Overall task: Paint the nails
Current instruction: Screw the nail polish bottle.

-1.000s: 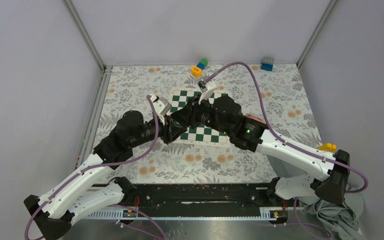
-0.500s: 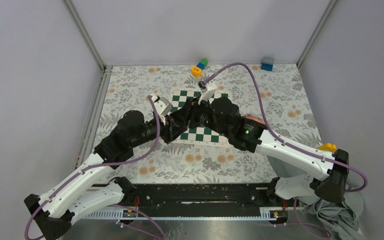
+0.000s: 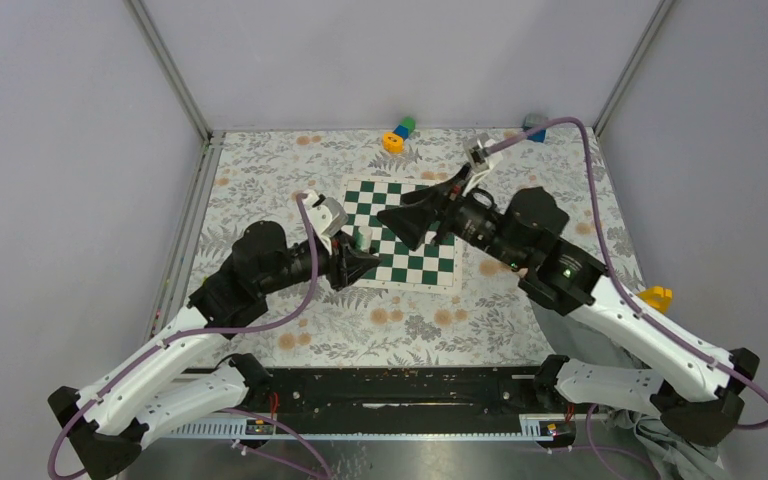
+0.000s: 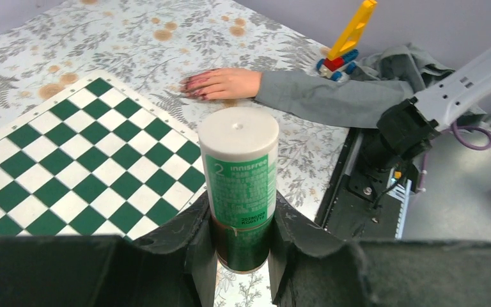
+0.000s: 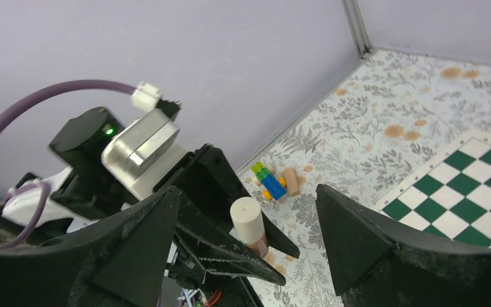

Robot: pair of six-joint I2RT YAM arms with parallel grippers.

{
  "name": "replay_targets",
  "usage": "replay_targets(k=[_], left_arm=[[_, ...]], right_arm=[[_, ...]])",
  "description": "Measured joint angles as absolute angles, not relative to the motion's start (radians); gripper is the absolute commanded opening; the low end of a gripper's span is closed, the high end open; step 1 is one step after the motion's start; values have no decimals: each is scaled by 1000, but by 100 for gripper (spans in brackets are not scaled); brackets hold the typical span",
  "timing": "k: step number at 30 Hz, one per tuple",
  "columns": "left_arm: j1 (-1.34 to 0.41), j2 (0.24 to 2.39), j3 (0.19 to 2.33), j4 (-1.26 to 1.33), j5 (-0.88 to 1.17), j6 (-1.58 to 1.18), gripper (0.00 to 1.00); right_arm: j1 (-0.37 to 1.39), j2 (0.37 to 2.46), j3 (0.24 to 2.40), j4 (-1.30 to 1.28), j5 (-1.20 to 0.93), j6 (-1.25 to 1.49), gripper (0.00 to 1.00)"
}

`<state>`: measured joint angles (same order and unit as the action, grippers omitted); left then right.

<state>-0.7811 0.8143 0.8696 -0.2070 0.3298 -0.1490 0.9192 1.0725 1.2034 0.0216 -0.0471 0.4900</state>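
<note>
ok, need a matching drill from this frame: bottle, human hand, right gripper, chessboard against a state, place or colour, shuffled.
1 bottle
2 human hand
3 right gripper
4 chessboard

A jaws open, nothing held
B green and white squares
C clamped in the left gripper
D flat on the floral cloth

Pairs: 1-C, 2-D, 3-A, 4-B
</note>
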Motion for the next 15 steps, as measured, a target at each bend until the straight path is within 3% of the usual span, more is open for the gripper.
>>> replay_targets(k=[5, 15], left_arm=[[-781, 814, 870, -163, 460, -151, 0], [-784, 823, 869, 32, 890, -241, 0]], right_arm=[[878, 963, 1127, 79, -159, 422, 86], [848, 891, 983, 342, -635, 388, 83]])
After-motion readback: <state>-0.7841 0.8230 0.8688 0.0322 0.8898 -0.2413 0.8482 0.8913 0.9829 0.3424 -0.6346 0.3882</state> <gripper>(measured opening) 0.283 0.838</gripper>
